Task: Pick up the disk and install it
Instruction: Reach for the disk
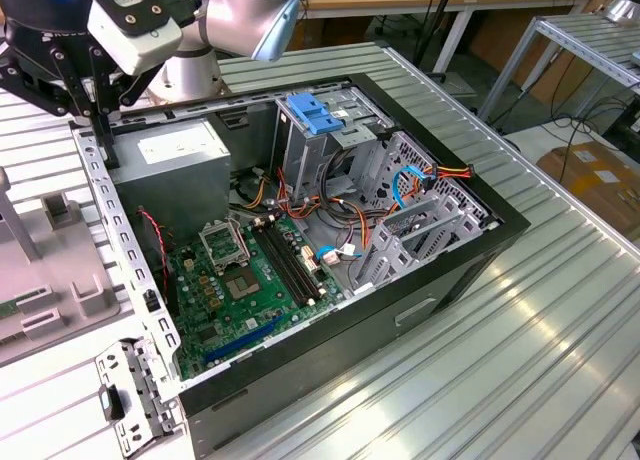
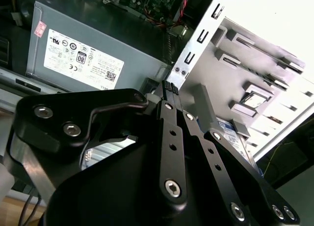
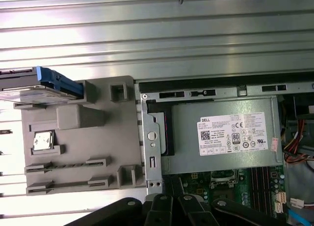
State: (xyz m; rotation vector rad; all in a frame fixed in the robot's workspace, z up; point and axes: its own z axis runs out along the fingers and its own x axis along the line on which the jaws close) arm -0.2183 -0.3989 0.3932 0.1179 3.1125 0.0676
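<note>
The disk (image 3: 27, 91) lies at one end of a grey holding fixture (image 3: 73, 142) beside the computer case; its silver body and a blue side rail (image 3: 61, 83) show in the first wrist view. My gripper (image 1: 98, 120) hangs over the case's edge at the exterior view's left, between the fixture (image 1: 55, 270) and the grey power supply (image 1: 175, 165). Its black fingers (image 2: 169, 96) stand pressed together with nothing between them. The gripper (image 3: 174, 201) is well apart from the disk. A drive cage with a blue cap (image 1: 315, 115) stands inside the open case.
The open case (image 1: 440, 280) lies on a ribbed metal table, with a motherboard (image 1: 245, 280), loose cables (image 1: 420, 180) and its perforated metal edge (image 1: 125, 250) beside the fixture. The power supply (image 3: 225, 132) with its white sticker fills the case corner under the gripper.
</note>
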